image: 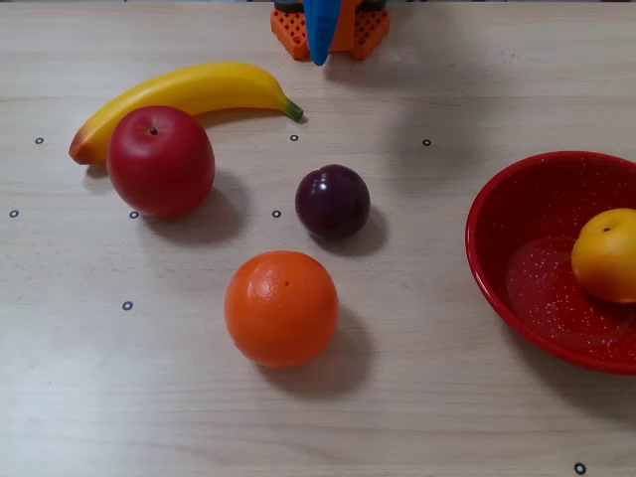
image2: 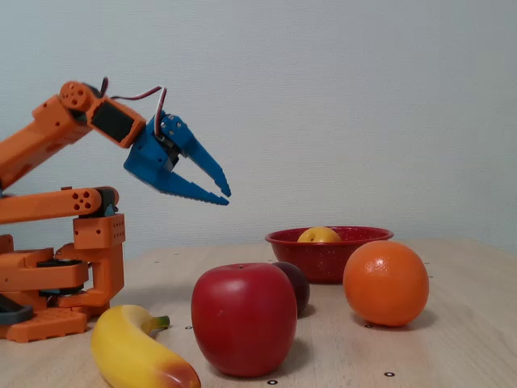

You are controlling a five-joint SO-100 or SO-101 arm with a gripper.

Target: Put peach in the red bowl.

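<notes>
The yellow-orange peach [image: 607, 254] lies inside the red speckled bowl [image: 517, 278] at the right edge of a fixed view. In the other fixed view the peach [image2: 319, 235] peeks over the bowl's rim [image2: 323, 255]. My blue gripper [image2: 224, 194] hangs high in the air, empty, near the arm's orange base, well away from the bowl. Its jaws stand slightly apart. Only its tip [image: 319, 52] shows at the top of the table view.
A red apple [image: 160, 161], a banana [image: 179, 97], a dark plum [image: 332, 202] and an orange [image: 281, 308] lie on the wooden table. The arm's orange base [image: 330, 30] is at the far edge.
</notes>
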